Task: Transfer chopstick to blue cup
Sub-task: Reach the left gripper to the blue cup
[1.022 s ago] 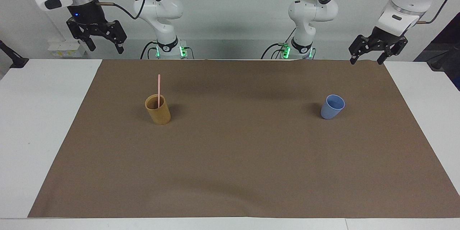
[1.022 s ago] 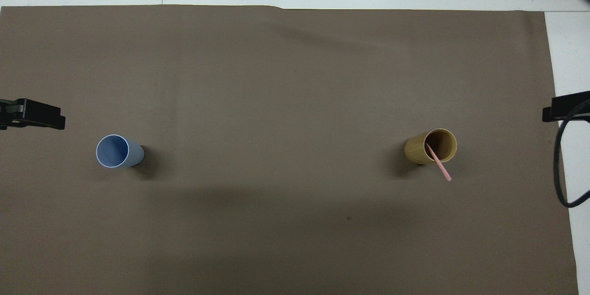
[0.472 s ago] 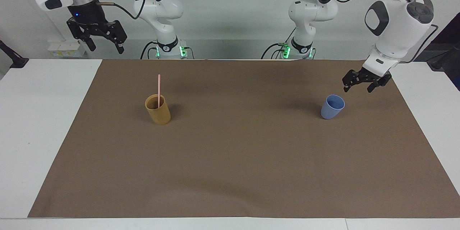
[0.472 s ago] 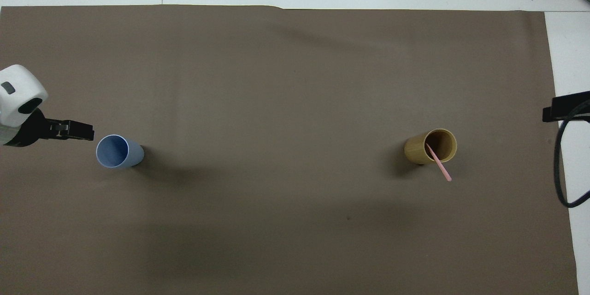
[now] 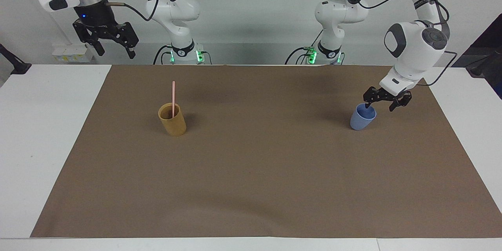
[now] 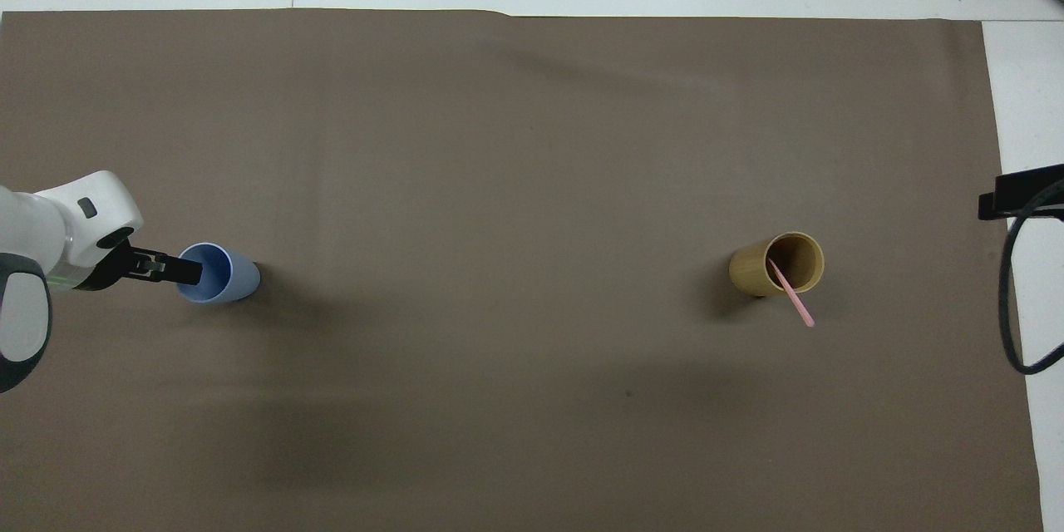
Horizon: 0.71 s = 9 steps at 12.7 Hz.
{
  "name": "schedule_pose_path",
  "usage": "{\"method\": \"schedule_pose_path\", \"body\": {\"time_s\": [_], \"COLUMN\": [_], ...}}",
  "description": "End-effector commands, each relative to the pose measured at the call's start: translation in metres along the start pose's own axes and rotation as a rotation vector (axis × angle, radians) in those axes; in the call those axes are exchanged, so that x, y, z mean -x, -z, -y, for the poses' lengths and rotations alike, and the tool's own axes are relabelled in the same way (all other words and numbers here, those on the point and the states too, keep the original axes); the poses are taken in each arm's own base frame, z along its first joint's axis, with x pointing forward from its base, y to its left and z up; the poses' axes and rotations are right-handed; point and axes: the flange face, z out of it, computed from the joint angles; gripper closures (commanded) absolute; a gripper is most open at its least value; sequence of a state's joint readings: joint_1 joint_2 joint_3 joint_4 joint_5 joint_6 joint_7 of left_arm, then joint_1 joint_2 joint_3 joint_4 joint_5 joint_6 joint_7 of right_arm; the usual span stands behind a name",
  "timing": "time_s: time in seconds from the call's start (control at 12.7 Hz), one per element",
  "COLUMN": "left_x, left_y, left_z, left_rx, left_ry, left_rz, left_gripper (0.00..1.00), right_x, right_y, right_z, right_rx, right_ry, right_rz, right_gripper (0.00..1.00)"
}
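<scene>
Chopstick [image 5: 173,98] stands in tan-yellow cup [image 5: 172,120], toward right arm's end of bench (top leaning on rim nearer robots). Blue cup [image 5: 362,117] upright on brown mat [image 5: 251,172], toward left arm's end. Left gripper [image 5: 379,104] low over blue cup rim, jaws apart, one finger at mouth. Right gripper [image 5: 114,45] waits raised, jaws apart.

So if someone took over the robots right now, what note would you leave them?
Left claw: open, down at the blue cup rim, one finger over its mouth, holding nothing.
Right claw: open, waiting high at its own end.
Chopstick: standing in the tan cup toward the right arm's end.
Done: nothing moved yet.
Left: lift the chopstick out and put it in the blue cup.
</scene>
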<state>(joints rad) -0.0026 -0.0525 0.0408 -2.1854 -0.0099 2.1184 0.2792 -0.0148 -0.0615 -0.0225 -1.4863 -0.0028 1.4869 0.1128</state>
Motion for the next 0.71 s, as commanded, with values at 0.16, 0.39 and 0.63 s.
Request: {"method": "schedule_pose_path", "body": {"time_s": [0.16, 0.39, 0.63], "left_x": [-0.002, -0.004, -0.006], "left_y": [-0.027, -0.031, -0.032], "left_z": [0.006, 0.005, 0.000], "left_rx": [-0.015, -0.016, -0.015], "left_ry": [-0.023, -0.025, -0.023], "left_rz": [-0.014, -0.018, -0.015], "left_gripper": [0.00, 0.29, 0.74], "right_x": [0.004, 0.004, 0.004], "right_y": [0.003, 0.003, 0.003], "right_z": [-0.002, -0.002, -0.002], "right_rx": [-0.021, -0.021, -0.021], "right_ry": [0.010, 0.011, 0.011], "right_rz": [0.011, 0.011, 0.011], "right_gripper": [0.00, 0.00, 0.00]}}
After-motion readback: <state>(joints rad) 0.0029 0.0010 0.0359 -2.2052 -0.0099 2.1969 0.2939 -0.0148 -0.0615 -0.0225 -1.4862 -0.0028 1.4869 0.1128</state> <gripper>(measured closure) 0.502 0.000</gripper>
